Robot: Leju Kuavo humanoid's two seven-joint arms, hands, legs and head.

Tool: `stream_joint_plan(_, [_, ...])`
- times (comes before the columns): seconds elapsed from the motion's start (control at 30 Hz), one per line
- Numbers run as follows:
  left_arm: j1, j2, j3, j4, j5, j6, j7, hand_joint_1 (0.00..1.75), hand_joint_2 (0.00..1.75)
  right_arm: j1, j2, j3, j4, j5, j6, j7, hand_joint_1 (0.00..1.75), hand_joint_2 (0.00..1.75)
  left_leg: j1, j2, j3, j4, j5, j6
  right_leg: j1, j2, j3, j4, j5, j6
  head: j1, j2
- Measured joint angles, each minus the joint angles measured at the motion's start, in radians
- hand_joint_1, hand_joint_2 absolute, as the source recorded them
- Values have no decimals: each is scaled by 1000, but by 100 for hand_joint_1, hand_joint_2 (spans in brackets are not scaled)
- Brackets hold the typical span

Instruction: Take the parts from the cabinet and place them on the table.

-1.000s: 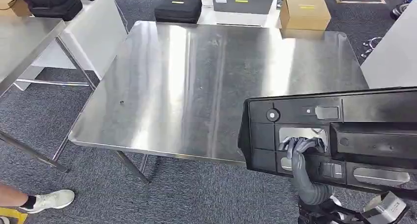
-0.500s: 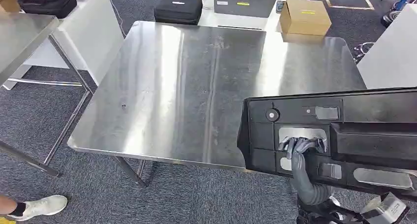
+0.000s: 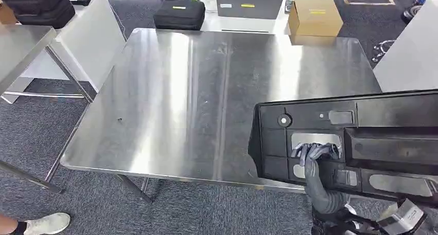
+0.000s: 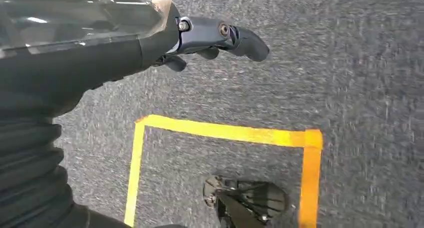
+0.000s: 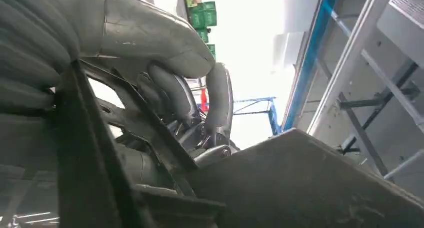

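Observation:
A large black plastic panel (image 3: pixel 382 142) with cut-outs hangs at the lower right of the head view, over the near right corner of the steel table (image 3: pixel 206 90). My right hand (image 3: pixel 314 158) reaches up from below and grips the panel through a rectangular opening, fingers hooked over its edge. In the right wrist view the same hand (image 5: pixel 190 97) curls around the panel's dark rim (image 5: pixel 310 188). In the left wrist view my left hand (image 4: pixel 215 37) hangs over the grey carpet with its fingers loosely apart and holds nothing.
Beyond the table's far edge stand a black case (image 3: pixel 180 14), a grey box (image 3: pixel 243 2) and a cardboard box (image 3: pixel 314 16). A second steel table (image 3: pixel 20 49) and a white board (image 3: pixel 88 38) stand at the left. A person's shoe (image 3: pixel 46 223) shows at the bottom left. Yellow floor tape (image 4: pixel 225 133) lies below my left hand.
The whole view has shifted, so the camera has moved and the table lies a little lower and nearer. The panel stays in my right hand's grip.

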Motion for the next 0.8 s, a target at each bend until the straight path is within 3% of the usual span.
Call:
stream_joint_plan(0.03, [1,0,0,0,1,7,0,0,175,0,0,0,1,0,0,2,175,175,1,0,-40,61,-17,-2,1,0,1,0,-2,-2,0,0])
stream_joint_plan(0.07, [1,-1,0,0,1,13,0,0,175,0,0,0,2,0,0,3,175,175,2,0,-63,82,-9,-3,1,1,2,0,-3,-3,0,0])
stream_joint_plan(0.1, [2,-1,0,0,2,15,0,0,175,0,0,1,3,0,0,3,175,175,2,0,-62,57,24,-3,1,3,5,0,-5,-5,-1,0])
stream_joint_plan(0.13, [1,0,0,0,2,16,0,0,175,0,0,2,3,0,0,3,175,175,3,0,-37,-8,75,-2,0,5,11,0,-9,-3,-2,0])
stream_joint_plan(0.2, [1,1,0,0,2,18,0,0,175,0,0,3,3,0,0,3,175,175,4,0,44,-185,168,7,-1,8,25,0,-20,8,-2,0])
stream_joint_plan(0.23, [0,1,0,0,1,18,0,0,175,0,0,3,2,0,0,3,175,175,-1,-1,58,-204,148,8,10,8,25,2,-24,15,-2,0])
stream_joint_plan(0.27, [-1,1,0,0,2,18,0,0,175,-3,0,3,3,0,0,3,175,175,0,-1,64,-210,148,11,11,9,22,4,-26,19,-1,0])
stream_joint_plan(0.3, [0,-2,0,0,2,18,0,0,175,-4,-1,3,3,0,0,5,175,175,0,-1,63,-215,154,10,15,9,20,8,-29,12,0,0])
stream_joint_plan(0.5, [1,-1,0,0,-10,13,9,0,175,-20,-1,29,11,39,5,16,175,175,-14,-4,63,-215,151,25,10,7,26,-4,-25,20,0,0])
stream_joint_plan(0.67, [-4,0,-8,0,-29,2,16,0,175,-93,-2,120,49,94,12,34,175,175,-17,-4,63,-214,151,30,8,7,26,-6,-22,24,0,0])
stream_joint_plan(0.8, [-17,3,-22,0,-37,-13,16,0,175,-226,3,231,144,159,-10,83,175,175,-17,0,63,-214,153,34,9,8,24,-6,-19,30,0,0])
